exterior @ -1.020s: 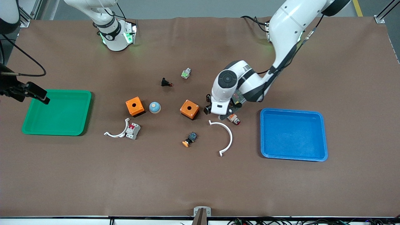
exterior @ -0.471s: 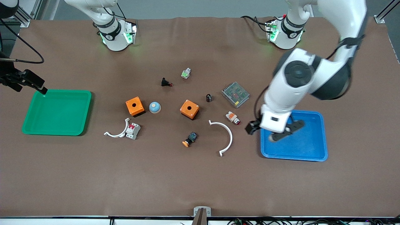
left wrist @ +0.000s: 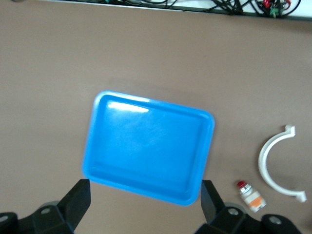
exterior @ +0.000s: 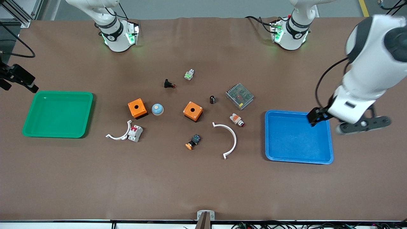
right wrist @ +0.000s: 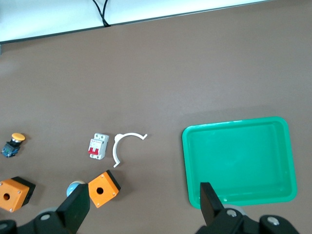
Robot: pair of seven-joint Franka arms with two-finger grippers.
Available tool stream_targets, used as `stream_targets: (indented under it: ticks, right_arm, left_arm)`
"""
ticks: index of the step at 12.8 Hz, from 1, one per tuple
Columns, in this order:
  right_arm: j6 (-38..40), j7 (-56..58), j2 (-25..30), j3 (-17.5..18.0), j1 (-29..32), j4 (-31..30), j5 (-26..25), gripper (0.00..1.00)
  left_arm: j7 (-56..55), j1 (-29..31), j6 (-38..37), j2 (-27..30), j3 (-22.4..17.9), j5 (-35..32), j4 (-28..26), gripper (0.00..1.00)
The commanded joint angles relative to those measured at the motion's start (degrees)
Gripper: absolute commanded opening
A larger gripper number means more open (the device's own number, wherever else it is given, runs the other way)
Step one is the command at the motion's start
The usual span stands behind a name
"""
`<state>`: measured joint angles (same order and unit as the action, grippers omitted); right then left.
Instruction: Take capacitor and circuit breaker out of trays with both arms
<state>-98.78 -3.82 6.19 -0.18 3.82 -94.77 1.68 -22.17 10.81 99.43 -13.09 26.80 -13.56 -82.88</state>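
Note:
The capacitor, a tiny black cylinder, stands on the table between an orange box and a mesh-topped grey box. The breaker, grey with red switches, lies against a white arc; it also shows in the right wrist view. My left gripper is open and empty over the table, beside the blue tray at the left arm's end; its fingers frame the tray. My right gripper is open and empty, up beside the green tray.
On the middle of the table lie a second orange box, a blue dome, a large white arc, a white-orange button, a black-blue part with an orange cap and a black red-tipped part.
My left arm has swung from beside the capacitor across the blue tray to its outer edge, holding nothing. My right gripper has drifted off the green tray's corner toward the bases.

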Motion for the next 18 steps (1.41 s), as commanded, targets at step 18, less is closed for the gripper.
stream_targets:
  ticks: [18]
  right_arm:
    - [7.2, 0.3, -4.4, 1.1, 1.5, 8.4, -0.9, 1.0]
  left_arm:
    - [15.7, -11.0, -10.6, 14.1, -18.9, 12.6, -5.9, 1.0]
